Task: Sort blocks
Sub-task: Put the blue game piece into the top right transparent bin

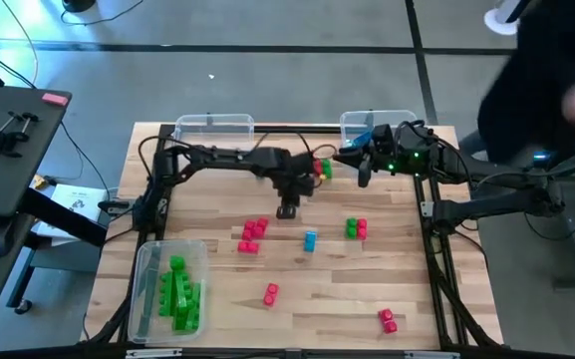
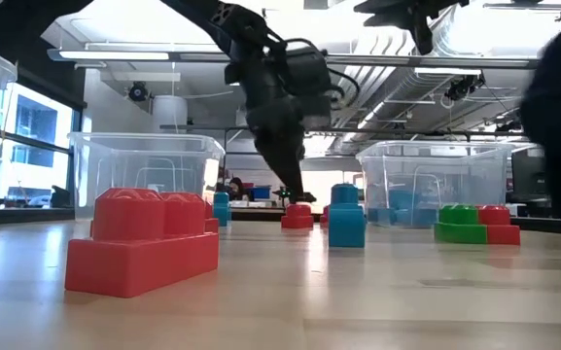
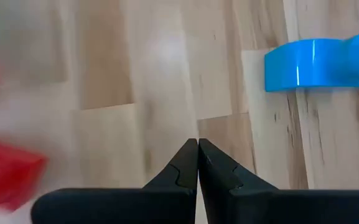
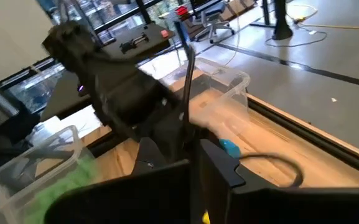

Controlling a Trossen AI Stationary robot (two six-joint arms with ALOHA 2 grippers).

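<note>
The wooden counter (image 1: pixel 367 299) carries three clear bins: one at the near left corner (image 1: pixel 145 261) holding a heap of green blocks (image 1: pixel 180 291), and two at the far edge, the far-left bin (image 1: pixel 213 124) and the far-right bin (image 1: pixel 367 121). A person in dark clothing (image 1: pixel 541 75) stands beyond the far right corner.

The left arm reaches from the far left across to the middle of the counter, its left pincer (image 1: pixel 287 209) pointing down just above the bare wood, fingers pressed together with nothing between them; the left wrist view shows the closed tips (image 3: pixel 197 149) over the boards, with a blue block (image 3: pixel 319 62) nearby. The right arm is folded at the far right, its right pincer (image 1: pixel 364 178) raised above the counter, closed and empty.

Loose blocks lie scattered: a red cluster (image 1: pixel 252 235) left of centre, the blue block (image 1: pixel 310 240) at centre, a green-and-red pair (image 1: pixel 356 228) to its right, a red-and-green group (image 1: pixel 323 167) at the far middle between the arms, a single red block (image 1: pixel 271 292) nearer, and another red one (image 1: pixel 388 319) near right.
</note>
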